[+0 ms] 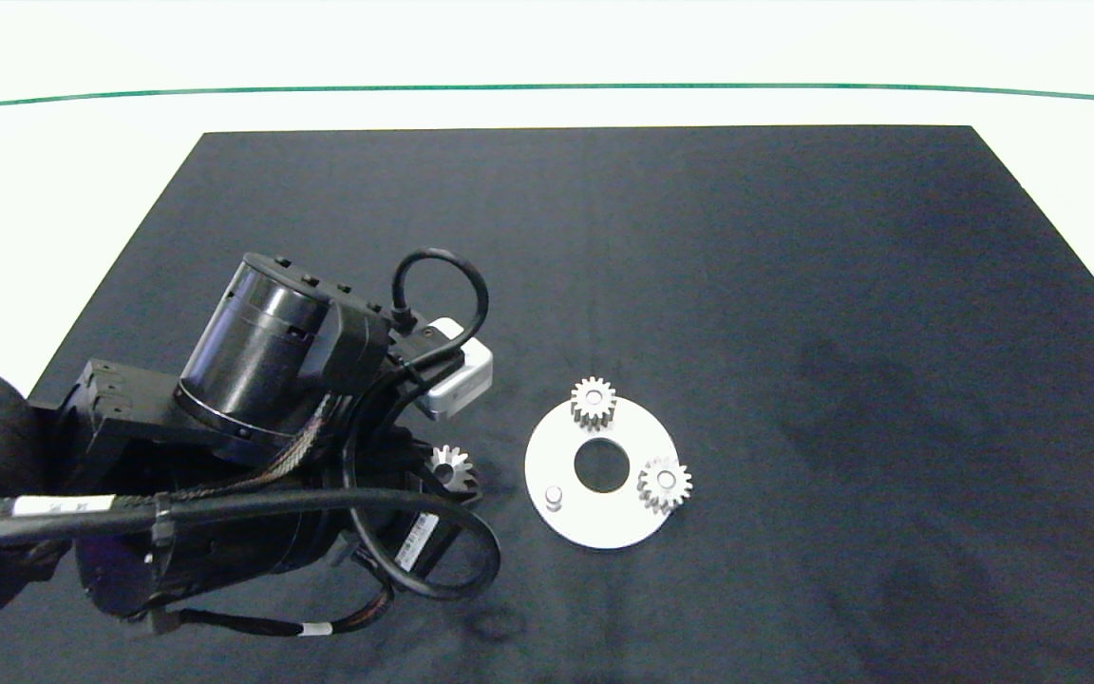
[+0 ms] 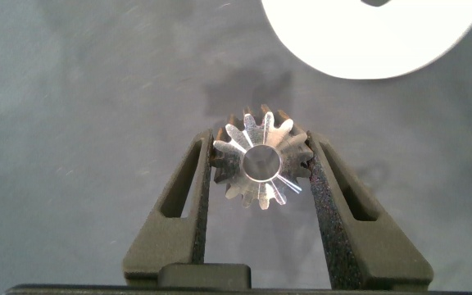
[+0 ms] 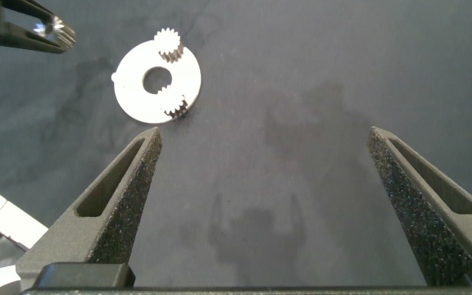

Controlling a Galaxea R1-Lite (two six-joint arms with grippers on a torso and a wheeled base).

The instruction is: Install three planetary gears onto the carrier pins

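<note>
The white round disc (image 1: 594, 508) lies on the black mat, with two silver planetary gears on its pins: one at the far side (image 1: 593, 401) and one at the right (image 1: 665, 484). The third carrier pin (image 1: 554, 495), near the disc's left edge, stands bare. My left gripper (image 1: 453, 472) is just left of the disc, shut on the third gear (image 2: 260, 162), which is pinched between both fingers above the mat. The disc's edge (image 2: 367, 41) shows beyond it. My right gripper (image 3: 265, 197) is open and empty, out of the head view, with the disc (image 3: 156, 79) far off.
The black mat (image 1: 794, 332) covers most of the white table, whose bare margin carries a green line (image 1: 547, 89) along the far side. The left arm and its cables (image 1: 253, 456) take up the mat's near left part.
</note>
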